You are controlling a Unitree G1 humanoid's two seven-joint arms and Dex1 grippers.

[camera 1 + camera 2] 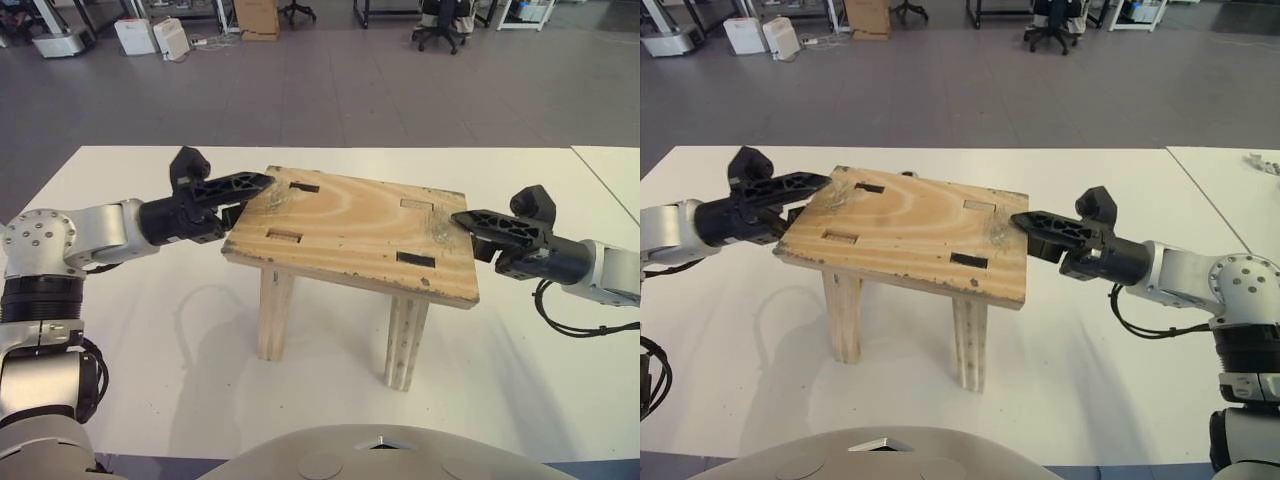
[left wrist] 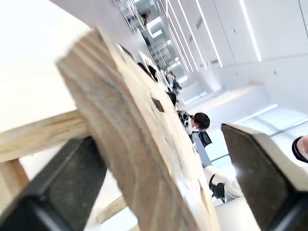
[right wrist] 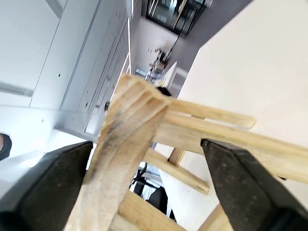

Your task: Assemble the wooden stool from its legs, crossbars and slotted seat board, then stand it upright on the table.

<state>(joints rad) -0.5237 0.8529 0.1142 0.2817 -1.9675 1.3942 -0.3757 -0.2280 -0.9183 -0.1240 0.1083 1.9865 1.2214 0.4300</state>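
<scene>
White table (image 1: 520,380), grey floor (image 1: 400,90), cardboard box (image 1: 257,15), black office chair (image 1: 440,28)

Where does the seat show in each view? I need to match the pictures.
Left eye: seat at centre, standing on its legs.
Right eye: seat left of centre.
Left wrist: seat edge close up, between the jaws of the left gripper.
Right wrist: seat edge between the jaws of the right gripper.
Shared landmark: the legs under the seat.
</scene>
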